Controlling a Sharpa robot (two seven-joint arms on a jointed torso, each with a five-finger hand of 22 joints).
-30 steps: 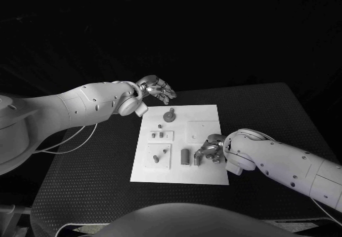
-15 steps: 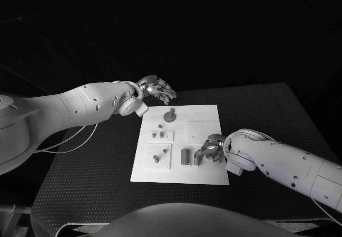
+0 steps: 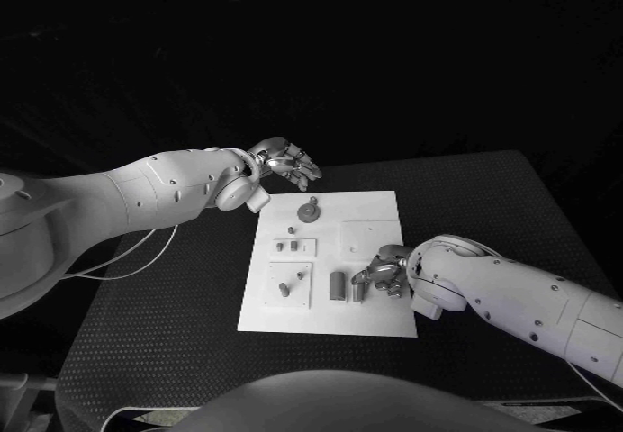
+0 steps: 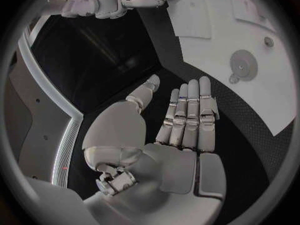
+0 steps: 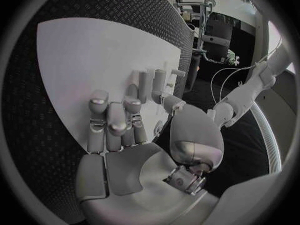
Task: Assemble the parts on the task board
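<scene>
White task board (image 3: 370, 214), small grey parts (image 3: 338, 285), right hand (image 3: 381, 272) part open at one, left hand (image 3: 288, 164) spread

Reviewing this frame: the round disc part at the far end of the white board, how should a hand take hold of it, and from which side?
The round disc lies flat on the task board, so probably from above, pinching opposite edges of its rim, or the small raised hub at its centre. The left hand hovers open beyond the board's far edge, nearest to it.

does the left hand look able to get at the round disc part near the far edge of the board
Probably yes. The left hand hovers open just beyond the task board's far edge, and the round disc part lies nearby, uncovered, with nothing between them.
</scene>
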